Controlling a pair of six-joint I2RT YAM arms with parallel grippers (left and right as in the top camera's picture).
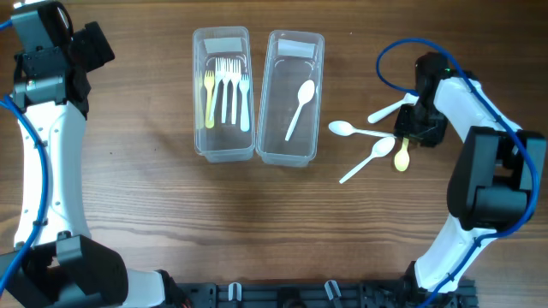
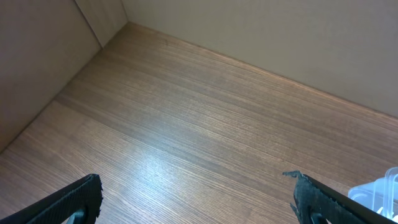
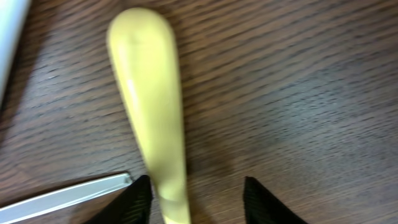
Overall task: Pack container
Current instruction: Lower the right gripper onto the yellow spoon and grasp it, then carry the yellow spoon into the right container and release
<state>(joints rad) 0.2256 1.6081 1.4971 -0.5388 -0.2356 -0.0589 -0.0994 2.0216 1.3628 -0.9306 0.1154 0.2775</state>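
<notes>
Two clear containers stand at the table's centre. The left container (image 1: 223, 94) holds several forks, one yellow. The right container (image 1: 291, 98) holds one white spoon (image 1: 300, 107). A yellow spoon (image 1: 402, 156) lies on the table right of them with white spoons (image 1: 358, 131) beside it. My right gripper (image 1: 409, 128) is low over the yellow spoon; in the right wrist view the yellow spoon (image 3: 152, 112) lies between the open fingers (image 3: 198, 199), close to the left one. My left gripper (image 2: 199, 199) is open and empty over bare table at the far left.
Three white spoons lie loose around the yellow one, one handle tip (image 3: 68, 196) just left of my right fingers. A corner of a clear container (image 2: 379, 193) shows in the left wrist view. Walls stand behind the table's far edge.
</notes>
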